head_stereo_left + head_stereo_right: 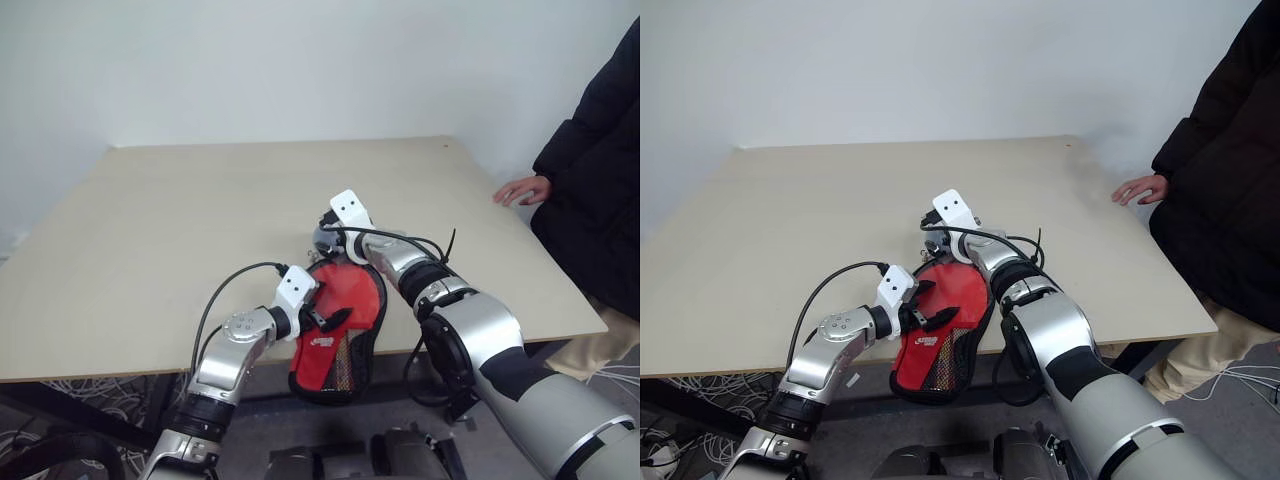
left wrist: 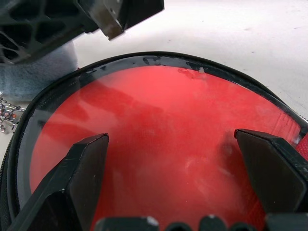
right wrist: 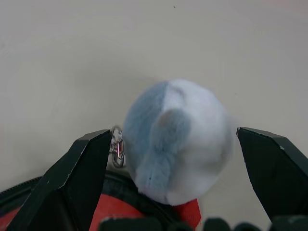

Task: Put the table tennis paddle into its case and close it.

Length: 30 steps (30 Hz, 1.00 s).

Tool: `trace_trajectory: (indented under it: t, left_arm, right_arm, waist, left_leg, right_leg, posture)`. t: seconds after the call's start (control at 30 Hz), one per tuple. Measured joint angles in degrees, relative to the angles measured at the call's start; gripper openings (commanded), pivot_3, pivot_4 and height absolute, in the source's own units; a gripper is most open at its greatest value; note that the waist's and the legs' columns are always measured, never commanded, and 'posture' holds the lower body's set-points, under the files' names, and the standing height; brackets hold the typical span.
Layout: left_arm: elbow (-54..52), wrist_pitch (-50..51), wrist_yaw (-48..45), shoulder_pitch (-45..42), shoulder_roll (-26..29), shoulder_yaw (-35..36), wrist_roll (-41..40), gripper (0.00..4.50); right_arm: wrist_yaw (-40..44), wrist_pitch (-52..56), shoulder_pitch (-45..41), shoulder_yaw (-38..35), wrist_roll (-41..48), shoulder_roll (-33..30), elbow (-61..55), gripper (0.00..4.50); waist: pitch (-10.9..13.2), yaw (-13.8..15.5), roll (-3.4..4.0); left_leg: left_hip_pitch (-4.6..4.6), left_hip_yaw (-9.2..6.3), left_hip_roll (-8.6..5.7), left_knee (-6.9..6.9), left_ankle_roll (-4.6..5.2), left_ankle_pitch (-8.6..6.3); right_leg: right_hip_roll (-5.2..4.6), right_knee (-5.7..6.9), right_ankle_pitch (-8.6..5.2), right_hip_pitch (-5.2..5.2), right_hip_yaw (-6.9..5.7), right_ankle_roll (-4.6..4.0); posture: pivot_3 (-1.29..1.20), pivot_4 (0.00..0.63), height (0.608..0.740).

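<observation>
Just beside case (image 1: 340, 330), fluffy ball (image 3: 178, 139).

Glossy clear plastic fronts the case (image 2: 159, 139); the round charm (image 3: 178, 139) looks fluffy.

Hidden and cut-off parts around the case

The right gripper (image 3: 175, 144) and its wrist cover the far end of the case (image 1: 340, 345), so its zipper there cannot be followed; the case's near end hangs past the table (image 1: 150, 250) edge. Whether the table tennis paddle lies inside cannot be told: red shows through the clear front. The fluffy grey-blue ball (image 3: 178, 139) is blurred. A person (image 1: 600, 170) at the right is cut off by the edge, only a dark jacket, a hand and beige trousers showing.
</observation>
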Motion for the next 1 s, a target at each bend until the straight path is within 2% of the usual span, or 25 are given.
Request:
trace_trajectory:
  t: [0.3, 0.4, 0.67, 0.7, 0.73, 0.9, 1.0]
  left_arm:
    - [-0.03, 0.23, 0.0, 0.0, 0.08, 0.08, -0.12, 4.48]
    - [-0.04, 0.37, 0.01, -0.01, 0.08, 0.12, -0.12, 4.5]
    - [-0.05, 0.52, 0.0, -0.04, 0.08, 0.15, -0.12, 4.5]
    - [-0.05, 0.52, 0.0, -0.05, 0.08, 0.15, -0.12, 4.5]
    - [-0.05, 0.52, 0.0, -0.05, 0.09, 0.15, -0.12, 4.5]
    - [-0.04, 0.51, -0.03, -0.07, 0.13, 0.15, -0.12, 4.5]
    - [-0.04, 0.51, -0.07, -0.1, 0.17, 0.15, -0.12, 4.5]
  right_arm:
    - [-0.94, 0.08, 1.25, 0.0, -0.53, 0.03, 0.13, 4.5]
    - [-0.94, 0.13, 1.46, -0.02, -0.99, 0.09, 0.14, 3.98]
    - [-0.92, 0.13, 1.46, -0.12, -1.28, 0.42, 0.14, 1.76]
    - [-0.92, 0.13, 1.46, -0.14, -1.29, 0.43, 0.14, 1.59]
    - [-0.92, 0.13, 1.46, -0.14, -1.33, 0.43, 0.14, 1.22]
    - [-0.95, 0.09, 1.46, -0.17, -1.62, 0.44, 0.14, 0.09]
    - [-1.38, -0.02, 1.46, -0.11, -2.12, 0.44, 0.14, 0.01]
  waist:
    - [0.0, -0.14, 0.0]
    - [0.0, -0.15, 0.0]
    - [0.0, -0.16, 0.0]
    - [0.0, -0.16, 0.0]
    - [0.0, -0.16, 0.0]
    - [0.0, -0.16, 0.0]
    - [0.0, -0.17, 0.0]
  left_leg:
    - [0.01, 0.01, 0.0, 0.0, 0.0, 0.0]
    - [0.03, 0.0, 0.0, 0.0, 0.0, 0.0]
    - [0.02, 0.0, 0.0, 0.0, 0.0, 0.0]
    - [0.03, 0.0, 0.0, 0.0, 0.0, 0.0]
    - [0.02, 0.0, 0.0, 0.0, 0.0, 0.0]
    - [0.02, 0.0, 0.0, 0.0, 0.0, 0.0]
    - [0.02, 0.0, 0.0, 0.0, 0.0, 0.0]
  right_leg:
    - [0.0, 0.0, 0.0, 0.0, 0.01, -0.01]
    - [0.0, 0.0, 0.0, 0.0, 0.01, -0.01]
    - [0.0, 0.0, 0.0, 0.0, 0.0, -0.01]
    - [0.0, 0.0, -0.01, 0.01, 0.0, -0.01]
    - [0.0, 0.0, -0.01, 0.0, 0.0, -0.01]
    - [0.0, 0.0, -0.01, 0.0, 0.01, -0.01]
    - [0.0, 0.0, -0.01, 0.0, 0.01, -0.01]
  posture:
    - [0.0, 0.0, 0.74]
    - [0.0, 0.0, 0.74]
    - [0.0, 0.0, 0.74]
    - [0.0, 0.0, 0.74]
    - [0.0, 0.0, 0.74]
    - [0.0, 0.0, 0.74]
    - [0.0, 0.0, 0.74]
